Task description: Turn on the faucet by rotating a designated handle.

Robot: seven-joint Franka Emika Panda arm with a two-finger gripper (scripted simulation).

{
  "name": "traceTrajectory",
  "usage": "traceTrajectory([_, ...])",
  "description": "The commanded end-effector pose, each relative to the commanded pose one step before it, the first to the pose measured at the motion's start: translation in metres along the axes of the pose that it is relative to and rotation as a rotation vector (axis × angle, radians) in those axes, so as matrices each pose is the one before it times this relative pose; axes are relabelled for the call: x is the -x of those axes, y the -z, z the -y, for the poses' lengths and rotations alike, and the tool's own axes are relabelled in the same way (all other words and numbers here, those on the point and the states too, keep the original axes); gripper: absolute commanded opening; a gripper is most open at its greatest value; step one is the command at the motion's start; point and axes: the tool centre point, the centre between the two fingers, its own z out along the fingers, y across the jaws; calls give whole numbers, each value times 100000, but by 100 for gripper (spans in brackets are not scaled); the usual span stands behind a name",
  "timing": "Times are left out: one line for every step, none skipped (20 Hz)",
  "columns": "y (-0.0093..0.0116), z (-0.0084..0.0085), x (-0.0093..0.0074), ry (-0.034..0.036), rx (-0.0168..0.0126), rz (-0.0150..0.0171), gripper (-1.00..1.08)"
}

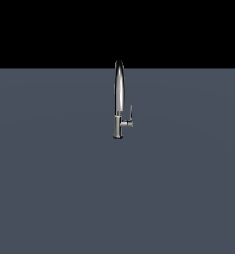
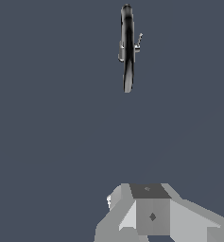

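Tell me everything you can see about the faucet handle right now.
The handle is a thin chrome lever blade standing roughly upright on a short horizontal stub off the faucet base, on the exterior view's right. It is far shorter than the arched spout. Nothing touches it; the gripper is well away.

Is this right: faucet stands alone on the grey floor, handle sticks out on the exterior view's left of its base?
Not quite. The exterior view shows the handle on the exterior view's right of the base, not the left. The rest holds: the faucet stands alone on the grey floor.
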Motion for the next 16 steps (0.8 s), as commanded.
traceTrajectory([-170, 86, -1333, -2889, -2740, 2800, -100])
traceTrajectory([-62, 42, -583, -1259, -1214, 1220, -100])
traceTrajectory([-63, 43, -588, -1269, -1225, 1230, -100])
traceTrajectory([-63, 43, -592, -1277, -1233, 1237, -100])
traceTrajectory([-63, 43, -595, -1283, -1241, 1244, -100])
traceTrajectory([-63, 43, -598, -1290, -1249, 1251, -100])
traceTrajectory([-63, 44, -601, -1295, -1256, 1257, -100])
traceTrajectory([-63, 43, -605, -1301, -1264, 1264, -100])
traceTrajectory([-63, 43, -607, -1307, -1271, 1270, -100])
traceTrajectory([-62, 44, -610, -1311, -1277, 1275, -100])
traceTrajectory([-62, 44, -613, -1316, -1285, 1282, -100])
traceTrajectory([-62, 44, -615, -1320, -1291, 1287, -100])
traceTrajectory([-62, 44, -618, -1324, -1298, 1292, -100])
traceTrajectory([-62, 45, -619, -1327, -1303, 1296, -100])
traceTrajectory([-62, 44, -622, -1331, -1310, 1302, -100])
traceTrajectory([-62, 44, -624, -1334, -1315, 1306, -100])
